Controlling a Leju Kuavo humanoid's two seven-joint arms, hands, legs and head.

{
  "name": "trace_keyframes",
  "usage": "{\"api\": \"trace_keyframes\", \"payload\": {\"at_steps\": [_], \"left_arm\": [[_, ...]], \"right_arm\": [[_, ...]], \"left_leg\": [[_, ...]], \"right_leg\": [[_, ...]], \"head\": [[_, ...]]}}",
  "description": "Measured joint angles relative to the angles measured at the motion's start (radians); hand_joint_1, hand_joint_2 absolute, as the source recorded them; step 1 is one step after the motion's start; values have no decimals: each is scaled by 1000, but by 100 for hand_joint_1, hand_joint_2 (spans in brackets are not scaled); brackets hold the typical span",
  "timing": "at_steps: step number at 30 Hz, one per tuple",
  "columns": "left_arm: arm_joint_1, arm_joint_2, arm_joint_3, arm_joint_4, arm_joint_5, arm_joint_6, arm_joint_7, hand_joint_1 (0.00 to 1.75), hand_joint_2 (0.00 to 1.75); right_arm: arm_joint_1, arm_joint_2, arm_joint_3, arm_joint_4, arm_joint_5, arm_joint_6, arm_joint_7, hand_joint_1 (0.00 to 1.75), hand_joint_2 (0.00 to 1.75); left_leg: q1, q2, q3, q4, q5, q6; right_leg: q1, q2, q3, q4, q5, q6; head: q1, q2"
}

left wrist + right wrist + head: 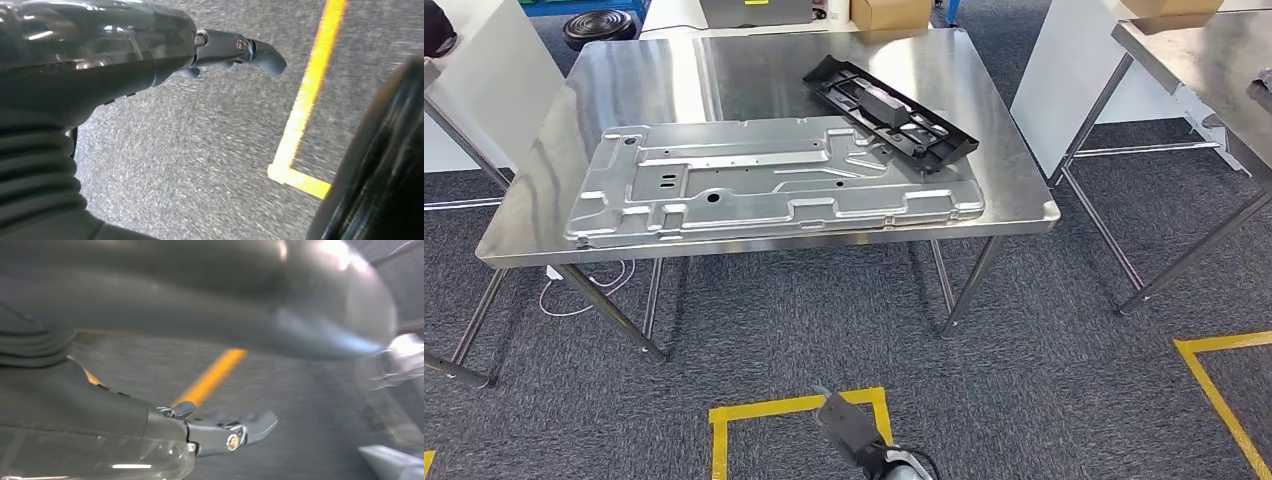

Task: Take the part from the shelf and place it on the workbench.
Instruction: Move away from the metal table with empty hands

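A steel workbench point(674, 80) stands ahead of me. On it lies a large silver stamped metal panel point(774, 180), flat and near the front edge. A black ribbed plastic part point(890, 112) rests at an angle behind it, its near end overlapping the panel's right corner. Low over the carpet in the head view, my right hand point(854, 428) points toward the table and holds nothing. The right wrist view shows that hand point(150, 432) with its fingers point(235, 432) stretched out. My left hand point(125, 55) hangs above the floor, fingers point(240, 47) straight, nothing in it.
A second steel table point(1204, 70) stands to the right, with a carpet aisle between the two. Yellow tape point(794, 405) marks a square on the floor before the workbench. A cardboard box point(890, 12) sits beyond the far edge. A white cable point(574, 295) lies under the left legs.
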Motion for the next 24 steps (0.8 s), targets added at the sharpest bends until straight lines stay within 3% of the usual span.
{"api": "trace_keyframes", "payload": {"at_steps": [2,3,5,7,9,11,12,15,16,18,20,21,22,24], "left_arm": [[8,-1,3,2,19,13,-9,0,0],[13,-1,6,2,29,20,-14,0,0],[21,-2,13,5,46,29,-21,0,0],[26,-2,21,7,58,37,-26,0,0],[31,-2,30,8,65,46,-33,0,0],[34,-1,36,9,71,50,-54,0,0],[31,3,40,9,77,43,-77,0,0],[4,42,61,4,101,-22,-179,0,0],[-8,55,67,0,105,-47,-203,0,0],[-23,67,75,-7,106,-82,-218,0,0],[-32,72,80,-13,100,-98,-205,0,0],[-36,74,81,-15,95,-103,-195,0,0],[-39,76,81,-18,90,-107,-184,0,0],[-46,79,81,-21,84,-114,-167,0,0]], "right_arm": [[45,-24,-24,49,-26,19,25,0,0],[70,-38,-37,72,-44,31,39,0,0],[117,-66,-65,113,-75,41,66,0,0],[153,-97,-92,149,-95,18,112,0,0],[176,-126,-114,179,-105,-33,197,0,0],[190,-152,-130,200,-112,-92,313,0,0],[197,-163,-138,207,-117,-114,361,0,0],[204,-201,-158,217,-131,-132,419,0,0],[203,-211,-163,220,-135,-129,425,0,0],[202,-224,-170,224,-137,-118,444,0,0],[204,-233,-173,228,-133,-102,480,0,0],[205,-234,-173,229,-127,-95,498,0,0],[206,-235,-172,230,-118,-90,515,0,0],[206,-233,-170,231,-98,-91,535,0,0]], "left_leg": [[2,-9,3,-19,-3,18],[3,-10,0,-18,1,34],[3,-6,-8,-16,8,47],[5,-1,-22,-15,18,60],[4,5,-40,-16,29,68],[0,9,-56,-16,39,73],[-2,9,-62,-16,44,74],[-6,7,-74,-19,61,76],[-4,7,-76,-20,66,73],[4,9,-80,-22,76,62],[7,12,-81,-26,84,49],[6,15,-86,-17,74,45],[4,19,-95,6,52,42],[4,27,-127,107,-27,38]], "right_leg": [[7,2,-18,21,0,7],[9,2,-21,24,3,7],[7,1,-25,30,-5,11],[4,1,-49,93,-65,19],[4,1,-87,210,-145,22],[7,1,-92,272,-175,19],[11,1,-68,251,-164,14],[34,2,64,53,-102,-23],[42,2,91,7,-92,-33],[51,1,100,-19,-85,-39],[51,0,98,-32,-68,-33],[49,-1,96,-40,-57,-30],[45,-3,91,-48,-46,-29],[43,-5,74,-52,-29,-33]], "head": [[-4,0],[1,0],[15,0],[26,0],[41,0],[49,0],[51,0],[53,0],[52,0],[54,0],[62,0],[63,0],[60,0],[45,0]]}}
